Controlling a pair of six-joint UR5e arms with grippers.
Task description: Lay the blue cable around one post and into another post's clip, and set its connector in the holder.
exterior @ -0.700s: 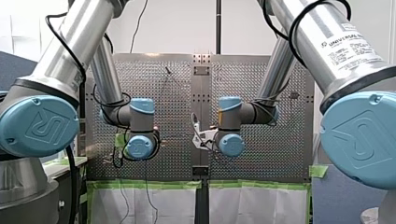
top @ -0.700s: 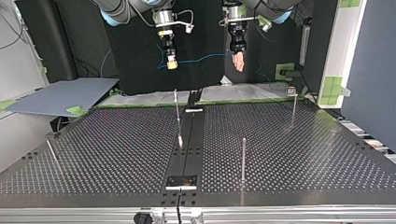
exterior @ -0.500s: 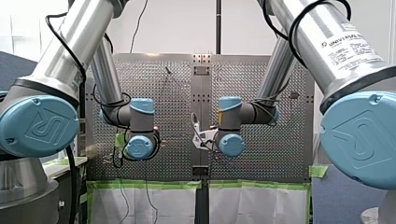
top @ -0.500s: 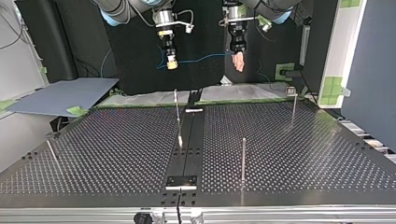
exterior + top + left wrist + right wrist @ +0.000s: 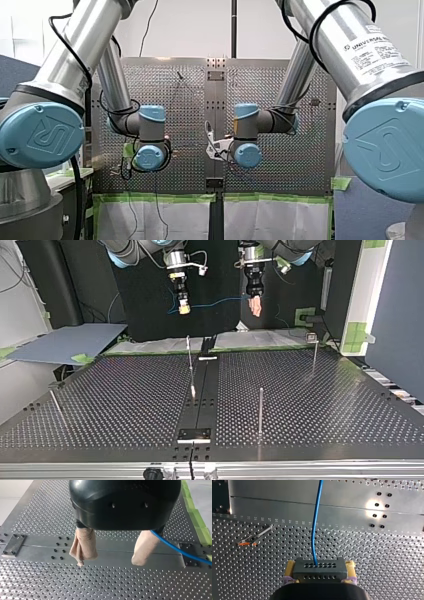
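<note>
The thin blue cable looks light and limp, likely to sag and swing wherever it is unsupported. It should bend easily round a slim upright metal post, yet it will probably need gentle tension to stay in a clip, and its smooth jacket may slide through a loose grasp. The rigid part is the dark grey block-shaped connector at its end, with two rows of small holes on its face, and that is the sound place to take hold. My right gripper has it there: its yellow pads are pressed onto the block's two short sides. The cable leaves the holed face and runs ahead over the plain metal strip down the middle of the perforated metal table. My left gripper is spread, its beige-padded fingers apart with nothing between them. The cable passes in front of one finger and away to the side; whether it touches I cannot tell. It hangs in the air between both grippers, toward the table's edge nearest the arms, apart from every post.
</note>
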